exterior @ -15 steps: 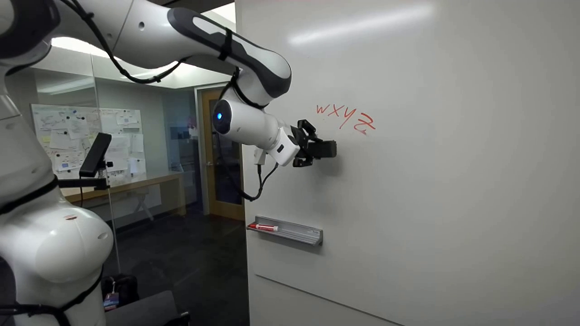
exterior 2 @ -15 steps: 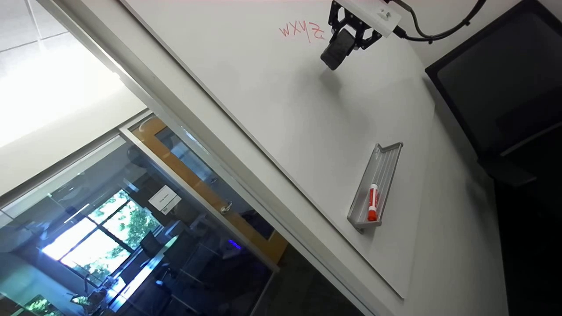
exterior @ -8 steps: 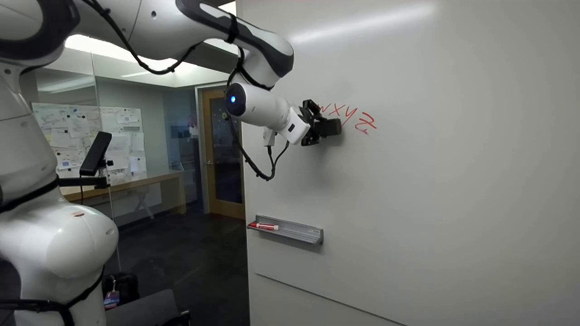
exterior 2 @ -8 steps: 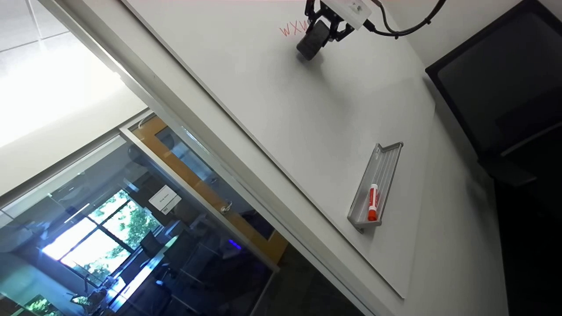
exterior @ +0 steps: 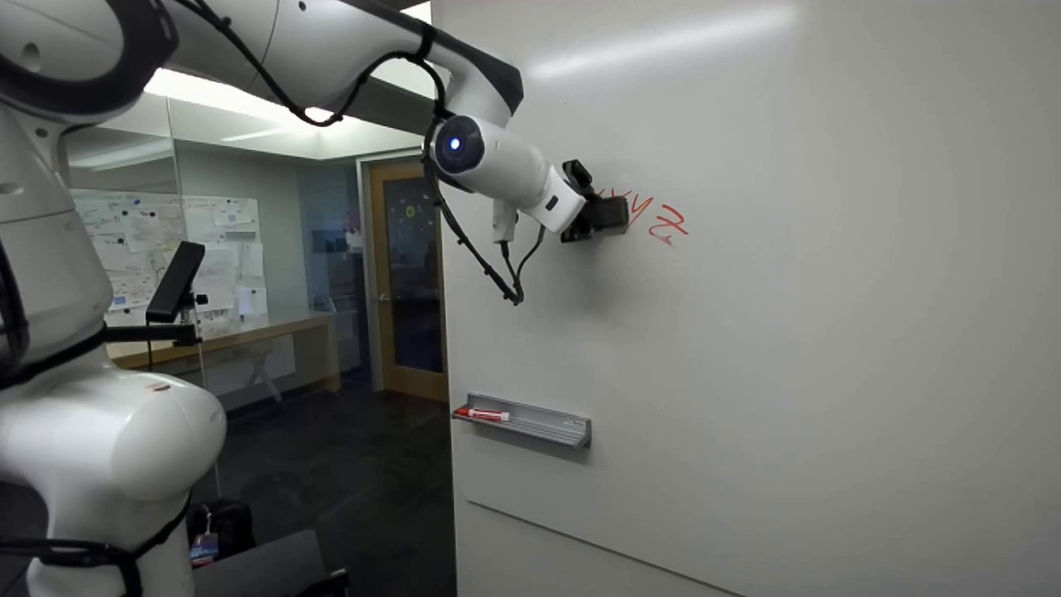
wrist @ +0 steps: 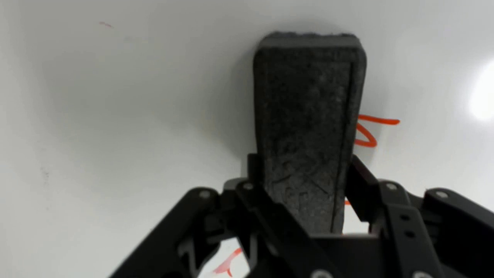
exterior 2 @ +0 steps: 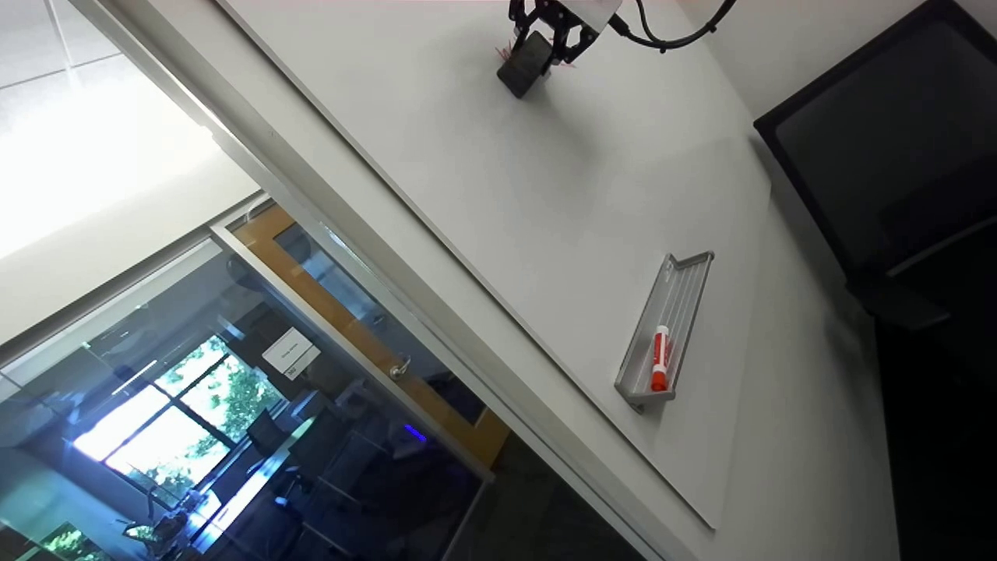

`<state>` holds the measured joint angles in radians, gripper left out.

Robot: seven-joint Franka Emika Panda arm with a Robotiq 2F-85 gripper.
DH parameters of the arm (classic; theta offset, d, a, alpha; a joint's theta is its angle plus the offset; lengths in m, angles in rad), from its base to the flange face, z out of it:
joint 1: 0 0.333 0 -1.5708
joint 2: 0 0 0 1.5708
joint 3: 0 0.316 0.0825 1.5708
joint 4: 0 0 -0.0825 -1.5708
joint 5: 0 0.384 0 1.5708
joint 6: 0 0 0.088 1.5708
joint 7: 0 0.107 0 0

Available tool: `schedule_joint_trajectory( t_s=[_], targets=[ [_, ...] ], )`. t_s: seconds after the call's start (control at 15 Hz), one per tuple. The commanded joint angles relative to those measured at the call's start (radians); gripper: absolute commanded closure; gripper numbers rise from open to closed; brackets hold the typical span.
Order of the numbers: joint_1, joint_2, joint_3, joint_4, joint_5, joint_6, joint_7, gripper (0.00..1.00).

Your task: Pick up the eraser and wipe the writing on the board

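Gripping the nearly black rectangular eraser (wrist: 308, 127) by its two long sides, the black two-finger linkage gripper (wrist: 305, 175) has its jaws clamped firmly; one end of the eraser juts free beyond them. The eraser sits over part of the red hand-drawn marker writing (exterior: 670, 224) on the large glossy white board (exterior: 771, 332). In an exterior view it hides most of the first letters, while the z shows whole; in the wrist view red strokes peek out at its right edge. Whether the wiping face touches the board — cannot tell.

Step in hand, as judged: start of wiping. To do it well, seat the face flat first, then sweep along the line of letters toward the z with light, even pressure. Pressing through the free end alone would likely twist the eraser between the jaws (long lever, stiff surface). Run past the z before reversing and overlap the passes — the strokes at its foot hang lowest, so a second, lower pass is probably needed. Partial contact would likely smear the ink.

The red-and-white cylindrical marker pen (exterior 2: 660, 358) lies in the grey grooved ledge (exterior 2: 678, 304), well below the writing; the sweep should not need to go near it.
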<state>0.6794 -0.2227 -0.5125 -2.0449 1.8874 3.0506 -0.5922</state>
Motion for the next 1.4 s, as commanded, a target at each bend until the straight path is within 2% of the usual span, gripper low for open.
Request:
schedule_joint_trajectory(
  t_s=[0.0,0.47,1.0,1.33],
  targets=[
    [-0.029,0.022,-0.007,0.079,-0.124,-0.039,0.168,0.71],
    [-0.032,0.058,-0.060,0.173,-0.185,-0.102,0.305,0.71],
    [-0.036,0.179,-0.168,0.166,-0.068,-0.229,0.304,0.71],
    [-0.032,0.230,-0.210,0.136,0.014,-0.309,0.291,0.71]
  ],
)
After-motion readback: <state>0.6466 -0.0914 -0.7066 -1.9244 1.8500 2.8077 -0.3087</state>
